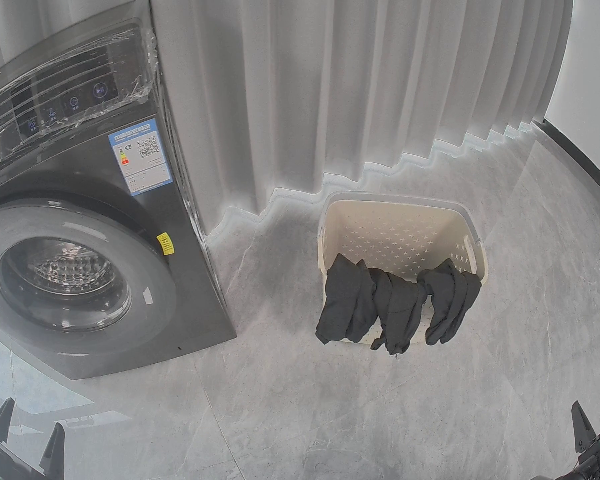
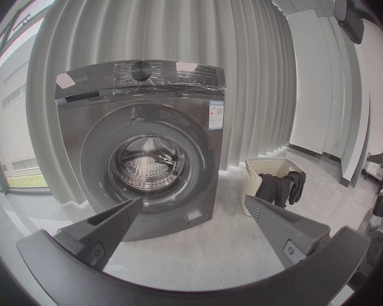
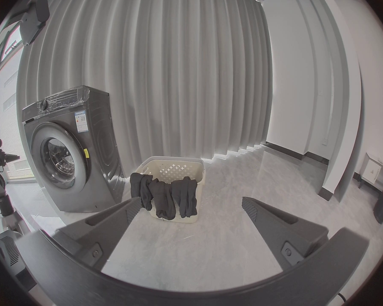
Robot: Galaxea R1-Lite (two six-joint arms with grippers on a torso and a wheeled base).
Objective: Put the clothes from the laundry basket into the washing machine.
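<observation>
Since the left gripper and right gripper both hang empty with fingers apart, well short of the laundry basket, we should lower the right one onto the dark clothes draped over the basket's near rim and pinch a thick fold. The washing machine has a round door that looks shut, which would block loading. A white curtain hangs just behind.

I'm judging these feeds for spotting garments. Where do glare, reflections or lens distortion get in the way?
Head view: pale reflections sit on the washing machine door, the plastic film above it glints, and light glows under the curtain hem. Left wrist view: fisheye bows the curtain, and the corners go dark. Right wrist view: same bowing, and the dark clothes on the laundry basket read as flat black.
</observation>
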